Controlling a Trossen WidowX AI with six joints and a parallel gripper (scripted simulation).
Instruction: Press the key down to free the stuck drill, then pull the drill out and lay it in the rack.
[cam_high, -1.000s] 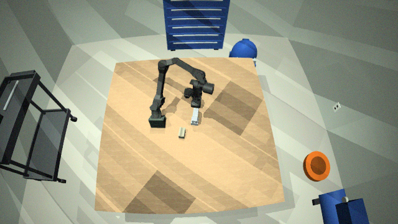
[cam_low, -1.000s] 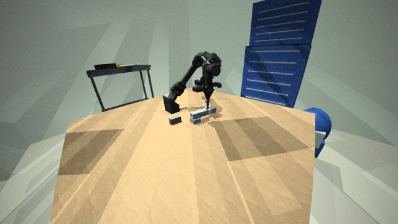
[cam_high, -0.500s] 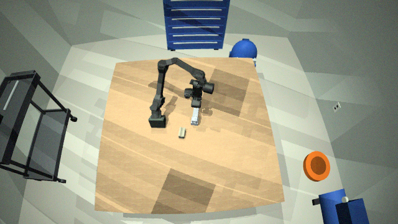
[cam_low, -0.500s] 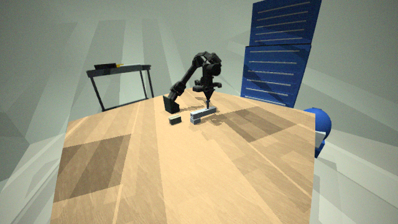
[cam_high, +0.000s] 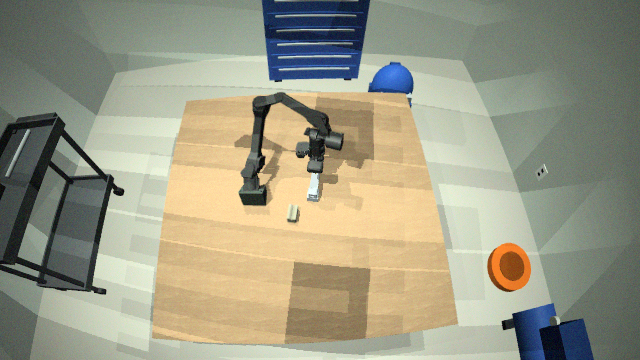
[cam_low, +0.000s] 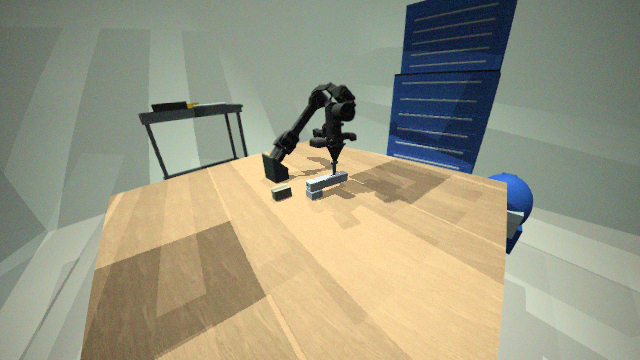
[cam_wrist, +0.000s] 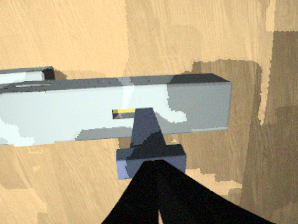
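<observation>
A long pale grey housing (cam_high: 313, 186) (cam_low: 325, 182) (cam_wrist: 50, 112) lies horizontally, raised at its near end on a block. A dark blue-grey wedge key (cam_wrist: 147, 127) (cam_low: 334, 168) stands in the slot in its top, wide head up. A bit of yellow (cam_wrist: 125, 110) shows in the slot beside the key; the rest of the drill is hidden. My gripper (cam_high: 315, 171) (cam_low: 335, 160) (cam_wrist: 153, 169) is shut with nothing between its fingers. Its tips are right over the key's head, at or almost on it. The small beige grooved rack (cam_high: 290, 214) (cam_low: 281, 193) holds nothing visible.
The support block (cam_low: 315, 194) is under the housing's near end. The arm's base (cam_high: 253, 196) (cam_low: 275, 168) stands to the left of the housing. The rack lies between the base and that near end, slightly forward. A blue cabinet (cam_high: 316, 50) (cam_low: 440, 120) stands beyond the table.
</observation>
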